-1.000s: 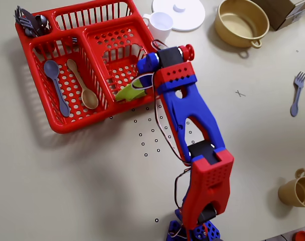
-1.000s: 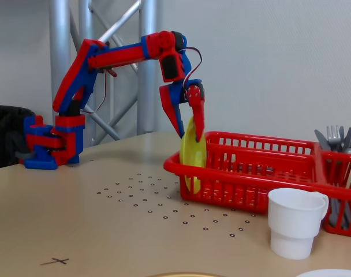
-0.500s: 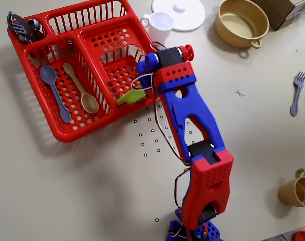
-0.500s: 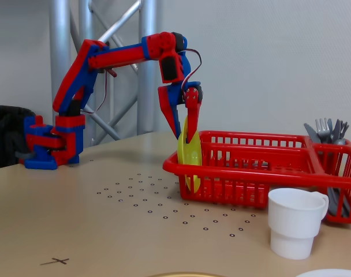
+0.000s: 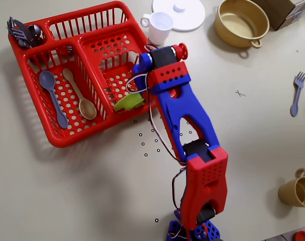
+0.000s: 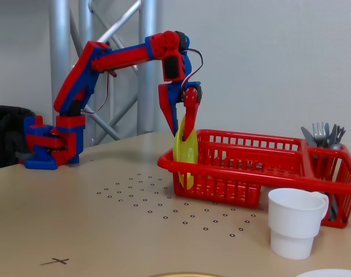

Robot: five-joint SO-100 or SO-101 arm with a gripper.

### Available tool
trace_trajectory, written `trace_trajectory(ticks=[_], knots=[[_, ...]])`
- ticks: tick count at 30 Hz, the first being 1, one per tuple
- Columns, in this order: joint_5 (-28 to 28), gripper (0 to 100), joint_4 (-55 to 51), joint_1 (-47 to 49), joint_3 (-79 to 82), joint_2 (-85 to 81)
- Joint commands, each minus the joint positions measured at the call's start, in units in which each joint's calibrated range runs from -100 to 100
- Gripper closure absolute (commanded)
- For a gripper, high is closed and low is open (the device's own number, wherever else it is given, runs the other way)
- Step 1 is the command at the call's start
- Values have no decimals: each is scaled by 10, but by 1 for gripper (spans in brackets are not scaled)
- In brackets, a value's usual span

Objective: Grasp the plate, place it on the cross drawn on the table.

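**Plate gripped on edge at basket wall; cross off to one side**

End effector points straight down, fingers closed on the top rim of the plate. Plate stands upright on edge, its long axis vertical, its lower part inside the red basket against the left end wall in the fixed view. Overhead, the plate shows only as a thin lime sliver at the basket's near right edge.

Key relation: the cross lies on bare desk well to the right of the end effector in the overhead view, on the far side of the arm. In the fixed view it sits near and left. Judgement: the plate has to clear the basket wall upward before any sideways travel.

Count: one plate, one cross, one basket, two spoons in it, one white cup, one yellow pot, one loose fork.
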State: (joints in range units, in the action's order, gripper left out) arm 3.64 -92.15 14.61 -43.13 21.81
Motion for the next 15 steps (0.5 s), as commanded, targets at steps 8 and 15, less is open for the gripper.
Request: trace_trajectory(ticks=[8, 15], knots=[[-12, 100, -19, 24, -137, -38], [-12, 100, -19, 25, -141, -50]])
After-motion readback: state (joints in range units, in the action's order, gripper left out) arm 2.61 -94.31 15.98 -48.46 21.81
